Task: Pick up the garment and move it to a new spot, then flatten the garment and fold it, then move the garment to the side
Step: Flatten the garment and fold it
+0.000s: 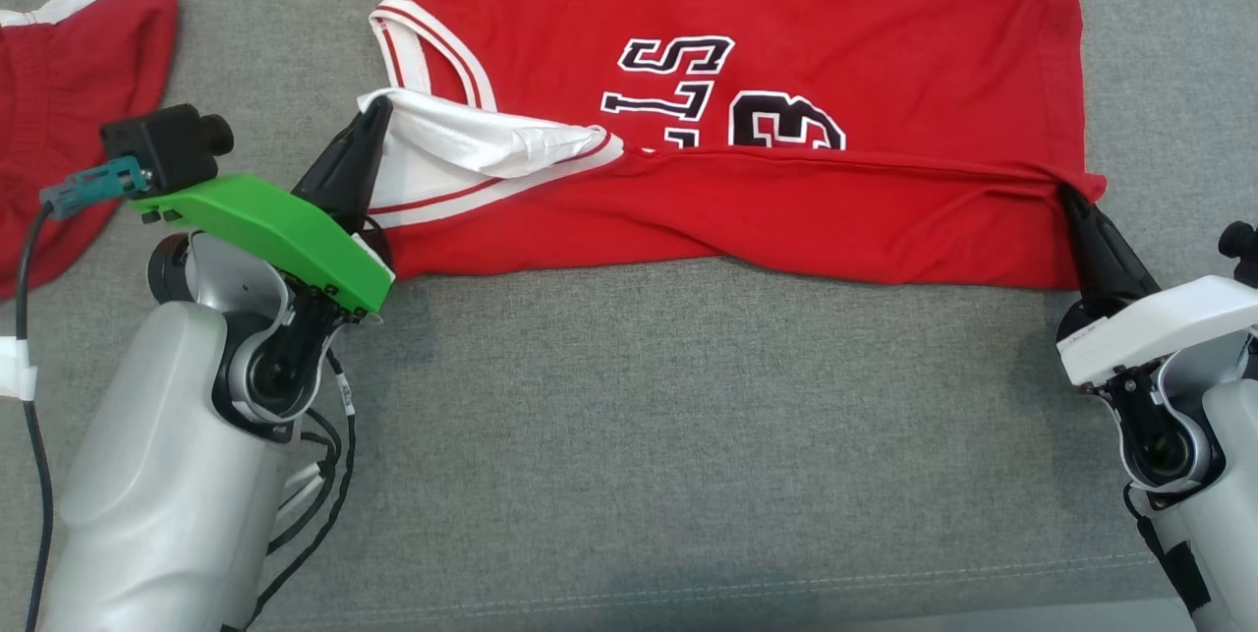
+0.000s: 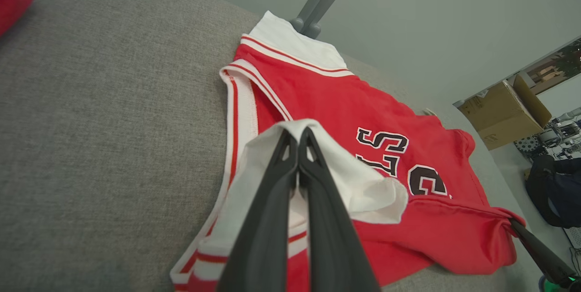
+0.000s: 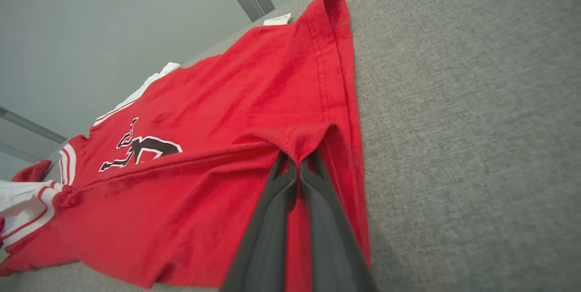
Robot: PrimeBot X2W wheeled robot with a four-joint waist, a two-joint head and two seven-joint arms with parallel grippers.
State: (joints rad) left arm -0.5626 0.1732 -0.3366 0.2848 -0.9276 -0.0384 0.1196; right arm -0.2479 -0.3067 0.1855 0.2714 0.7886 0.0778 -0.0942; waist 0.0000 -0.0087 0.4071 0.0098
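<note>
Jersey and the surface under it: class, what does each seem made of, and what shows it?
Jersey: probably soft matte knit cloth; it creases and has stitched hems. Surface: grey woven fabric, matte, judging by its flecked weave and seam.

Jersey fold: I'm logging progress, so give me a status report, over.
Shut: left end effector on jersey white trim, right end effector on hem corner. Near edge folded over numbers. Nothing blocking; second red garment far left, apart.

The garment (image 1: 747,72) lies far back on the padded surface (image 1: 688,416), its near edge lapped over between left gripper (image 1: 371,116) and right gripper (image 1: 1066,195) — another cloth (image 1: 69,101) lies well apart, leftward.
</note>
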